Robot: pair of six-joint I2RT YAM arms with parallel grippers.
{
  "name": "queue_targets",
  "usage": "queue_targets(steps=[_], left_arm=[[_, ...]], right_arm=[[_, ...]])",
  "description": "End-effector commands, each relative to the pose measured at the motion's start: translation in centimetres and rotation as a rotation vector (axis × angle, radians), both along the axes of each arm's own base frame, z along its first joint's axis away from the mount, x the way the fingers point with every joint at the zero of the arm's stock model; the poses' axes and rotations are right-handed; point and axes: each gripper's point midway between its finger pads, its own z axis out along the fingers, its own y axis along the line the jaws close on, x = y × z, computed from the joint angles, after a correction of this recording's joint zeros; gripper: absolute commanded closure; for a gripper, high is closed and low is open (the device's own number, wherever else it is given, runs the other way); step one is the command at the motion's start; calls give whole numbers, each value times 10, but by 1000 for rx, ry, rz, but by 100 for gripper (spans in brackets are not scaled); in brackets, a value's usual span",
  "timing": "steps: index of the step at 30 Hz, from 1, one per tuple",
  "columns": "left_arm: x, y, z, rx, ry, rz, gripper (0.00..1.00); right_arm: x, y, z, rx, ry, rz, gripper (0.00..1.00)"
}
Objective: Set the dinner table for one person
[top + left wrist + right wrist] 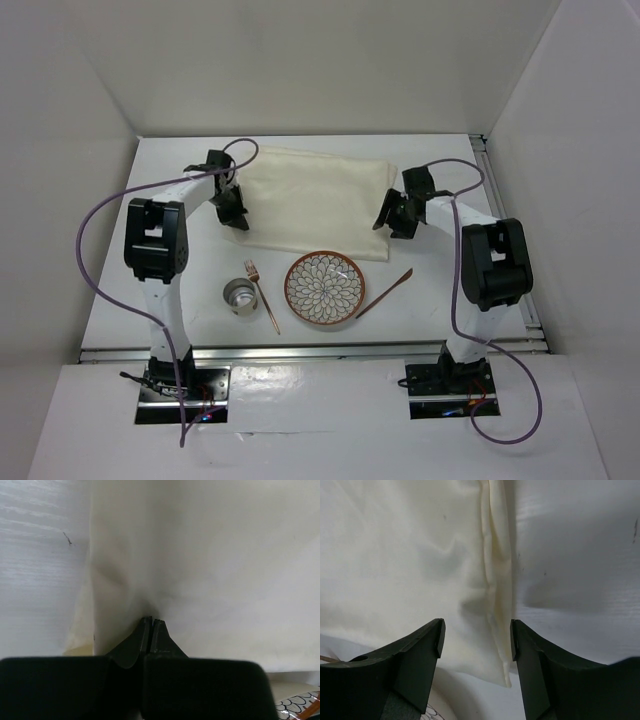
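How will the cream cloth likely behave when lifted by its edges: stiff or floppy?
Probably floppy: the cloth puckers into soft wrinkles where the left gripper has its jaws shut on it. Likely light, since it lies in thin folded layers at the edge between the open jaws of the right gripper. Lifted from one side, it would probably sag and unfold.

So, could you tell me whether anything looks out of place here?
The cloth is folded behind the plate rather than spread under it, puckered where the left jaws pinch it; the knife lies slanted.

Bright, even light; soft shadows
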Motion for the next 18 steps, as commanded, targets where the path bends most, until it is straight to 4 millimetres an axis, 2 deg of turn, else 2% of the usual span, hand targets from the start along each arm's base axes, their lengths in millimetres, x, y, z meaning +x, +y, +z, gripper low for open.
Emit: queue_targets(steps=[1,2,3,5,6,8,9,15,18], left_arm=[[1,5,31,55,-43,15,100],[1,7,49,61,-83,20,100],[0,8,58,68,-99,24,100],[-9,16,63,105,-101,38,100],[-10,20,74,121,-127,47,100],[-11,28,72,166,-134,66,100],[-14,29,69,167,-125,66,100],[-17,36,20,194,-12,102,100],[-19,37,7,202,22,124,100]], right_arm=[[-1,16,18,29,-47,20,35],[-3,22,18,29,-47,36,35],[-2,22,21,25,-52,43,36],[-2,34,22,26,-55,71,37],[-1,35,24,26,-55,71,37],[-3,38,19,24,-41,80,42],[-4,38,14,21,-31,80,44],[-13,32,1,-18,24,35,58],[-11,24,10,-53,-1,9,61]])
